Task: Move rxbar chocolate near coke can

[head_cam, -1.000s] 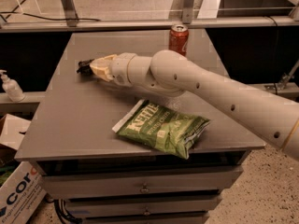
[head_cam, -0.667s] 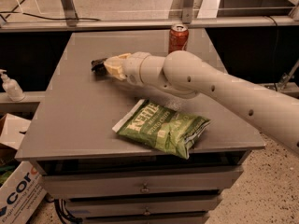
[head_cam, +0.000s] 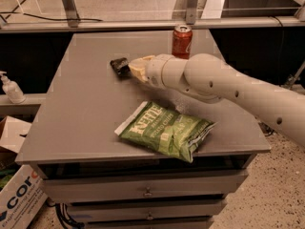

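Note:
The rxbar chocolate (head_cam: 118, 66) is a small black bar at the tip of my gripper (head_cam: 130, 68), low over the grey table (head_cam: 81, 113), left of centre toward the back. My gripper is shut on the bar's right end; its beige fingers (head_cam: 138, 66) cover part of the bar. The coke can (head_cam: 181, 41), red with a silver top, stands upright near the table's back edge, up and to the right of the gripper. My white arm (head_cam: 224, 82) reaches in from the right.
A green chip bag (head_cam: 164, 130) lies at the table's front centre, below the arm. A white bottle (head_cam: 10, 87) stands on a ledge at the left. A cardboard box (head_cam: 16, 194) sits on the floor at the lower left. Drawers run below the tabletop.
My gripper has moved to the right across the table with the black bar in it, closer to the coke can. The chip bag and can have not moved.

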### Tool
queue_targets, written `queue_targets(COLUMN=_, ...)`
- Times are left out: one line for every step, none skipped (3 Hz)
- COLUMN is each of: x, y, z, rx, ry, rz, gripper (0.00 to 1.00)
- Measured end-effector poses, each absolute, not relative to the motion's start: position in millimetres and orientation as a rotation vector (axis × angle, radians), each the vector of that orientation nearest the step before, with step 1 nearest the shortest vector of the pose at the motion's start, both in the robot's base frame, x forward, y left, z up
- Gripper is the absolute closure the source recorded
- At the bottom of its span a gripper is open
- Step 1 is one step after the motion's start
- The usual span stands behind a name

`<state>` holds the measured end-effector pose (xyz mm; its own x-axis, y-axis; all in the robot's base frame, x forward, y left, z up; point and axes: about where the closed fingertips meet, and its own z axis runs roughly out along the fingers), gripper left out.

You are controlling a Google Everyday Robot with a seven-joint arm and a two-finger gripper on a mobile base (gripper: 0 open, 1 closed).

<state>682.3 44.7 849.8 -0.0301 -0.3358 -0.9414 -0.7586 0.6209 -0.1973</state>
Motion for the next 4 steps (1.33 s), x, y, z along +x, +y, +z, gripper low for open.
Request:
queue_targets(x=687.7, y=10.5, z=847.8, rx=-0.883, ry=1.668, rz=0.37, gripper=1.0)
queue_targets(x=690.7, y=-21.1, z=850.1, rx=-0.831, ry=1.696, rz=0.316, gripper=1.0)
queue_targets(x=691.5, y=-52.7, z=856.7, rx=-0.77, ry=1.711, rz=0.262, gripper=1.0)
queue_targets(x=688.8, y=-81.2, z=863.4, rx=-0.71, ry=1.719, rz=0.213, gripper=1.0)
